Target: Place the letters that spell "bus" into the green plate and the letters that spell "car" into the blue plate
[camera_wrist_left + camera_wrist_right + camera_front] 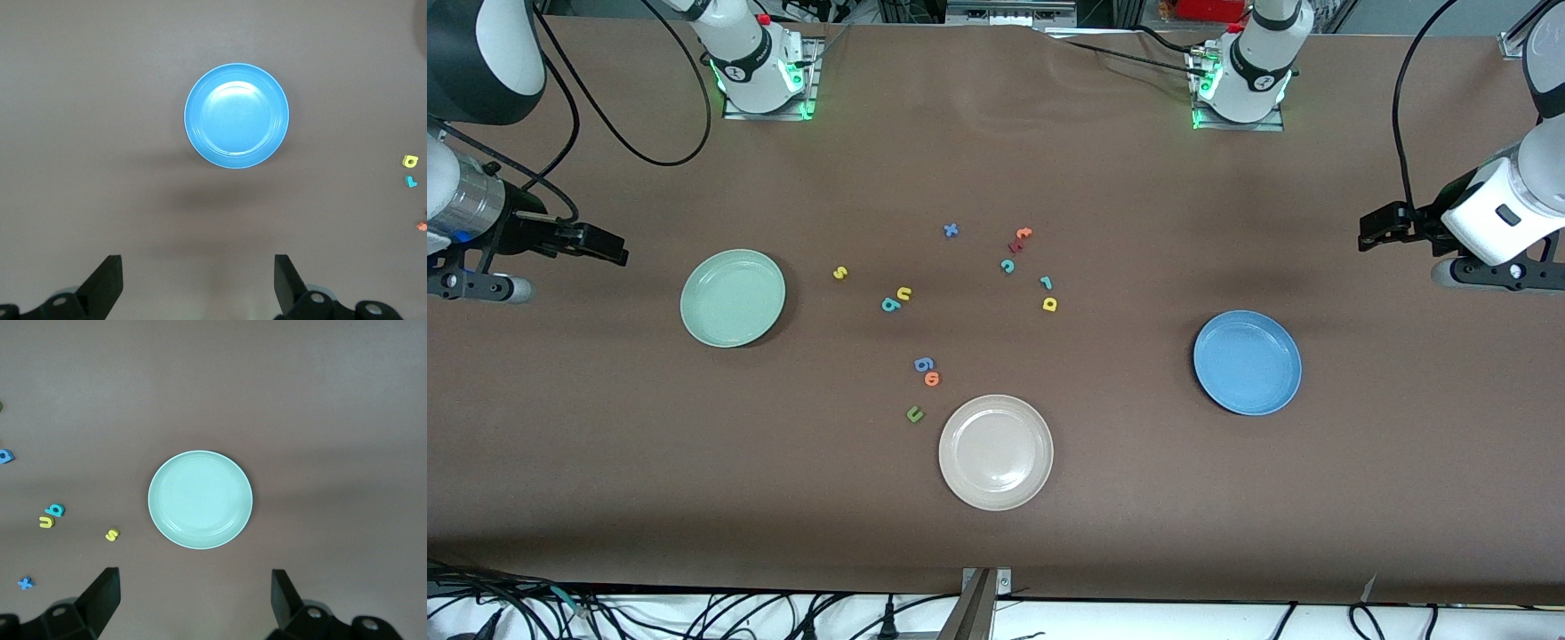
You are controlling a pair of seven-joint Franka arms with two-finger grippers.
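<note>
Yellow and teal letters lay mid-worktop: s, u and b toward the green plate, nearest the right tool; c, r and a toward the blue plate, nearer the left tool. Both tools hung released, empty, each above the worktop's own end beside its plate.

High front camera faces the arms across the desk; each wrist camera looks straight down, showing a different plate.
</note>
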